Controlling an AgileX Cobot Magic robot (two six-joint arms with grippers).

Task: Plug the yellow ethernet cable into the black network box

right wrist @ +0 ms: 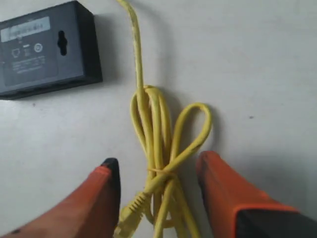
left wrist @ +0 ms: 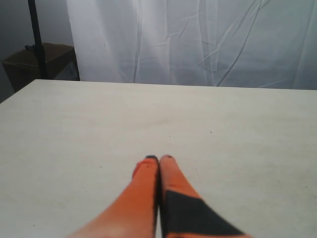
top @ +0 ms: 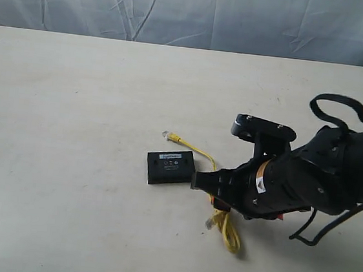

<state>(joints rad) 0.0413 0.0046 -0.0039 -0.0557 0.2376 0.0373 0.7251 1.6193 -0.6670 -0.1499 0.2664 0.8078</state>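
The black network box (top: 170, 167) lies flat on the pale table, white label strip up; it also shows in the right wrist view (right wrist: 44, 47). The yellow ethernet cable (top: 202, 153) runs from a clear plug (top: 168, 135) behind the box to a tied bundle (top: 227, 228) in front of my right arm. My right gripper (top: 216, 193) hangs low over that bundle, open, its orange fingers on either side of the tied loops (right wrist: 158, 129) without touching them. The cable's other plug (right wrist: 130, 218) lies between the fingers. My left gripper (left wrist: 159, 158) is shut and empty over bare table.
A wrinkled white curtain (top: 194, 14) hangs behind the table's far edge. Beyond one corner of the table stand a brown cardboard box (left wrist: 39, 59) and a black pole (left wrist: 34, 34). The right arm's black cable loop (top: 340, 107) arches above its wrist.
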